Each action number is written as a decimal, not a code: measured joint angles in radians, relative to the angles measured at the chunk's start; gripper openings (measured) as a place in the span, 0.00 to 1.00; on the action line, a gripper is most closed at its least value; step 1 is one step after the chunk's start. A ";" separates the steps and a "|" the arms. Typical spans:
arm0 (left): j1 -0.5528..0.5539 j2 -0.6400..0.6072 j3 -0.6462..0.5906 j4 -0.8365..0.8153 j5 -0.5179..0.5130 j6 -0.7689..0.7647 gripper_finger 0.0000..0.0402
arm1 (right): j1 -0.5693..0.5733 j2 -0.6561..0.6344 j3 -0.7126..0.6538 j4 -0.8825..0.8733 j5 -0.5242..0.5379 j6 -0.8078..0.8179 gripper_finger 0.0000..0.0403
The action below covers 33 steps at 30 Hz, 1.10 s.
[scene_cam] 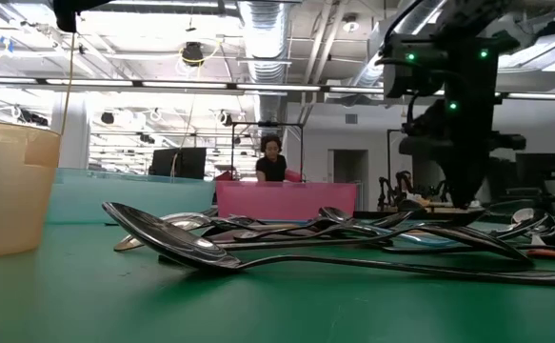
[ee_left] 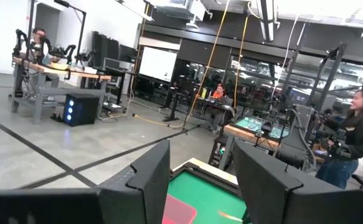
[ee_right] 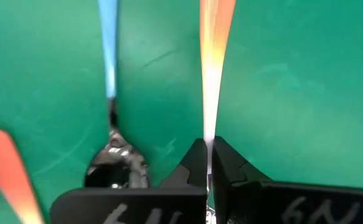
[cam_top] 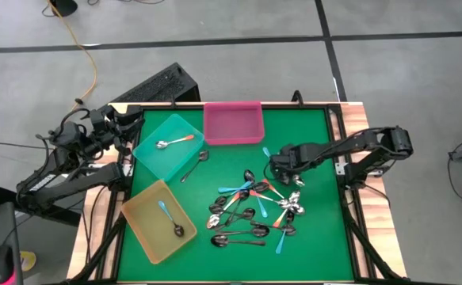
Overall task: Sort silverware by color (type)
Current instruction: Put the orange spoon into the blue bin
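Right hand (ee_right: 208, 163) lowered at the far edge of the spoon pile (cam_top: 254, 210), fingers (ee_right: 190, 165) pinched together on the thin neck of an orange-handled spoon (ee_right: 213, 56) lying on the green table (cam_top: 318, 158). Blue-handled spoon (ee_right: 109, 43) just beside it, bowl near the fingers. Remaining spoons heaped mid-table; one orange-handled in the teal tray (cam_top: 147, 146), one blue-handled in the yellow tray (cam_top: 139, 214); pink tray (cam_top: 232, 139) beyond. Left hand (ee_left: 200, 180) partly open, holding nothing, parked off the table's left edge.

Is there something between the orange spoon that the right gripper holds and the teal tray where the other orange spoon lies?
The right gripper is shut on the orange spoon. Toward the teal tray, part of the spoon pile and one lone dark spoon lie on the mat; lifted, it passes over.
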<state>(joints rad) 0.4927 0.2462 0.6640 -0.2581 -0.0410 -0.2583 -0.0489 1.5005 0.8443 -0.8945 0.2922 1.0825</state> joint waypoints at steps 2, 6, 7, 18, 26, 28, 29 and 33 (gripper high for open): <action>0.000 0.000 0.000 0.000 0.000 0.000 0.39 | -0.005 0.000 0.015 -0.004 0.031 -0.014 0.02; 0.000 0.000 0.000 0.000 0.000 0.000 0.39 | -0.011 -0.001 0.060 -0.058 0.098 -0.023 0.02; 0.000 0.000 0.000 0.000 0.000 0.000 0.39 | -0.014 -0.001 0.075 -0.075 0.119 -0.023 0.02; 0.000 0.000 0.000 -0.002 0.000 0.000 0.39 | -0.113 -0.003 0.256 0.028 0.284 -0.291 0.02; 0.000 0.000 0.000 -0.006 0.000 0.000 0.39 | -0.201 -0.001 0.281 0.515 0.234 -0.636 0.02; 0.000 0.000 0.000 -0.006 0.000 0.000 0.39 | -0.206 0.018 0.282 0.686 0.202 -0.795 0.02; 0.000 0.000 0.000 -0.006 0.000 0.000 0.39 | -0.206 0.029 0.283 0.760 0.178 -0.874 0.02; 0.000 0.000 0.000 -0.007 0.000 0.000 0.39 | -0.211 0.086 0.283 0.973 0.013 -1.125 0.02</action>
<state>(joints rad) 0.4925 0.2462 0.6640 -0.2648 -0.0410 -0.2581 -0.2600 1.5865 1.1271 0.0789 0.3049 -0.0424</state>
